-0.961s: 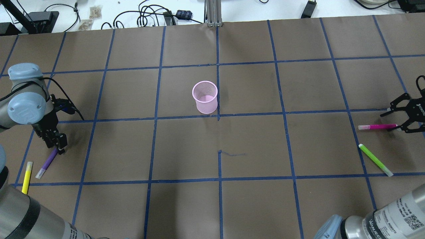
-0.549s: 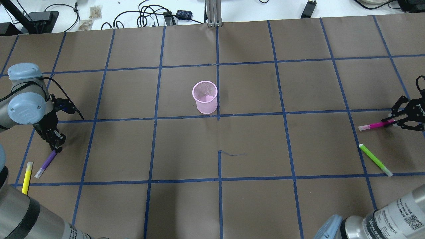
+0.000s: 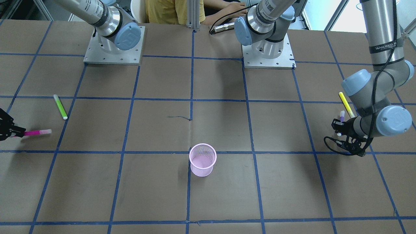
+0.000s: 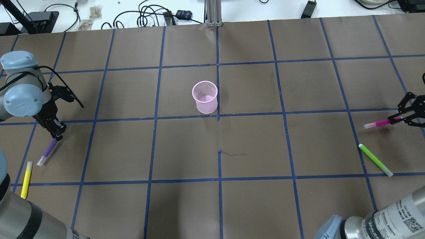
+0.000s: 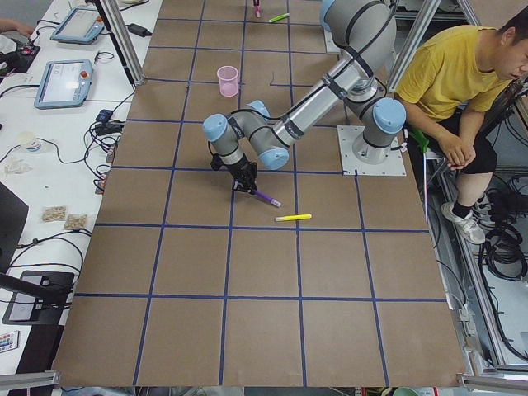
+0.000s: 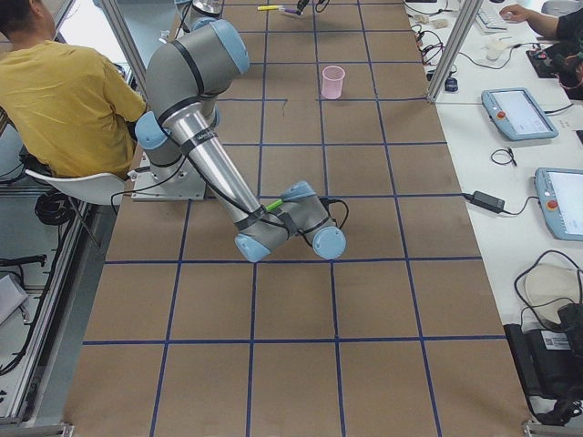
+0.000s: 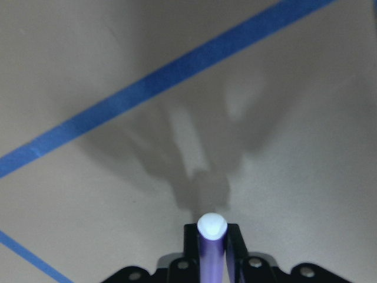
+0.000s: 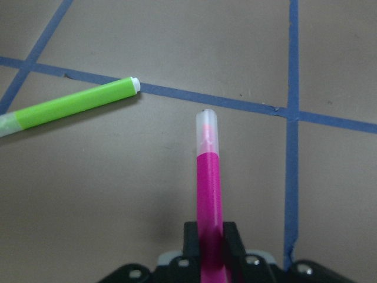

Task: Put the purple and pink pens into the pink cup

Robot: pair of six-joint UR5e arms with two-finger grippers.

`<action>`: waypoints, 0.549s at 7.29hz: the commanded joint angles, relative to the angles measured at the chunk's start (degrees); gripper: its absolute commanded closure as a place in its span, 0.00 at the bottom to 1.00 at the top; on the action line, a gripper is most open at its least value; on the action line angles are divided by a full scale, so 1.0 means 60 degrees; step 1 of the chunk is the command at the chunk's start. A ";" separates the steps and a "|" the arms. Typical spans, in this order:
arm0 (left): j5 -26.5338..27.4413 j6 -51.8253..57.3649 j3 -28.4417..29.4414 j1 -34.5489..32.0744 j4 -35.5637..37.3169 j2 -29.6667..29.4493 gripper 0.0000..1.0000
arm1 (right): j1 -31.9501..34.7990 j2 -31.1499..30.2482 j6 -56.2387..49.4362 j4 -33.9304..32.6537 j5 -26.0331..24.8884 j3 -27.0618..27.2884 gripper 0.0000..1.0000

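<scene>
The pink mesh cup [image 4: 205, 98] stands upright near the table's middle, also in the front view [image 3: 202, 160]. My left gripper [image 4: 57, 135] is shut on one end of the purple pen [image 4: 47, 152]. In the left wrist view the pen [image 7: 211, 250] points away between the fingers, its shadow on the paper below. My right gripper [image 4: 402, 119] is shut on the pink pen [image 4: 381, 123] at the far right. The right wrist view shows it [image 8: 209, 206] sticking out forward, clear cap at the tip. Both grippers are far from the cup.
A yellow pen [image 4: 26, 179] lies near the left gripper and a green pen [image 4: 375, 160] near the right one, also in the right wrist view [image 8: 70, 106]. Brown paper with blue tape lines covers the table. Cables and boxes lie along the far edge [image 4: 149, 16].
The right gripper has shut on the pink pen and lifted it just off the table. The left gripper has moved away from the robot with the purple pen, lifting it.
</scene>
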 commanded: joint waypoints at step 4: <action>-0.1086 -0.0283 0.0085 -0.0267 -0.0851 0.1032 1.00 | 0.2049 -0.2946 0.3411 0.0391 -0.0060 -0.0008 0.89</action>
